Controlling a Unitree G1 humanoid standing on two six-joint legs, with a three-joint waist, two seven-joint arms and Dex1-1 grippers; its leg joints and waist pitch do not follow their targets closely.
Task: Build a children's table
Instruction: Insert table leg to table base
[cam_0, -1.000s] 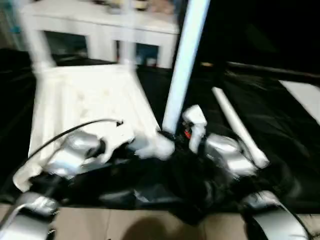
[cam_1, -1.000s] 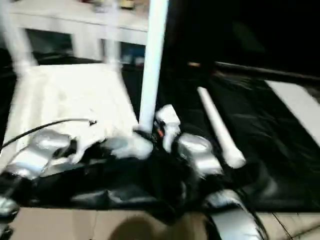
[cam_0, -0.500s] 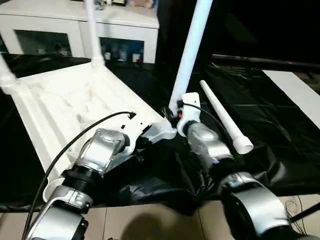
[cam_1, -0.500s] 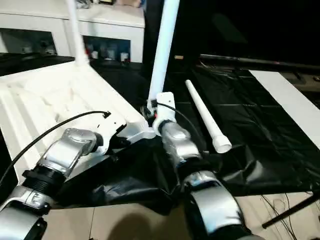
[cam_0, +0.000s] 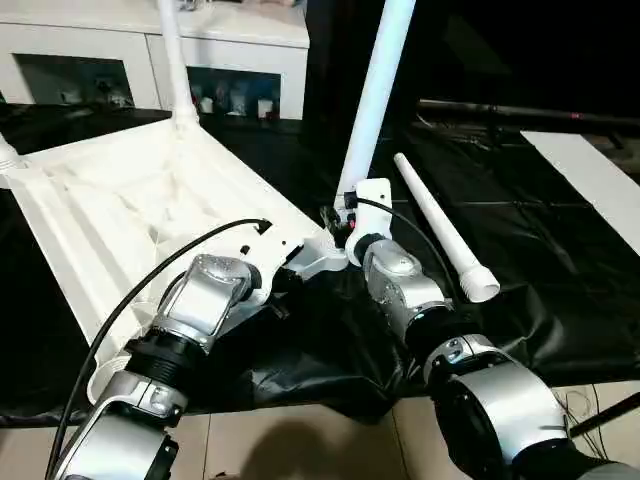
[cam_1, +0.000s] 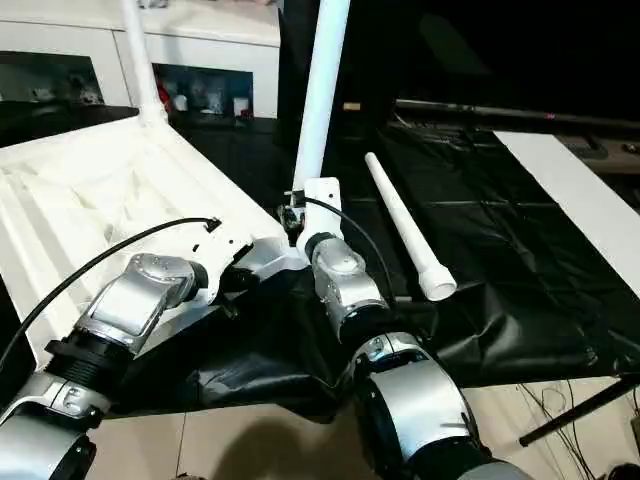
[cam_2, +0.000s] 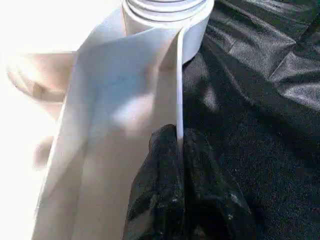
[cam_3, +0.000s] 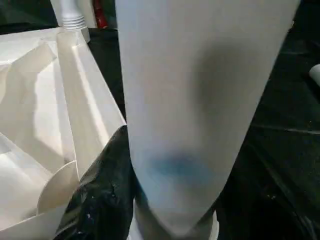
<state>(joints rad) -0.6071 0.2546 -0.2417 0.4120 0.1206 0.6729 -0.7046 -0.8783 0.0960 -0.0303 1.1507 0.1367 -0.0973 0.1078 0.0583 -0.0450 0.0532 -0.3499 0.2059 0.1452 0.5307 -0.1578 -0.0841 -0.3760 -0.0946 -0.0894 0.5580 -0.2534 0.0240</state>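
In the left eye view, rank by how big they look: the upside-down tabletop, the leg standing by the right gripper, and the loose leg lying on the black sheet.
1. tabletop
2. standing leg, cut off by the picture's top
3. loose leg, though its slant away from the camera may shorten it

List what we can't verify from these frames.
- Whether the upright leg is fully seated: right arm covers the corner socket in the eye views; the leg crowds the right wrist view.
- Upright leg's top: cut off by the upper edge.
- Right hand's second finger: hidden behind the leg; one finger shows.
- Tabletop near corner: behind the left arm.
- Cabinet contents: too small.
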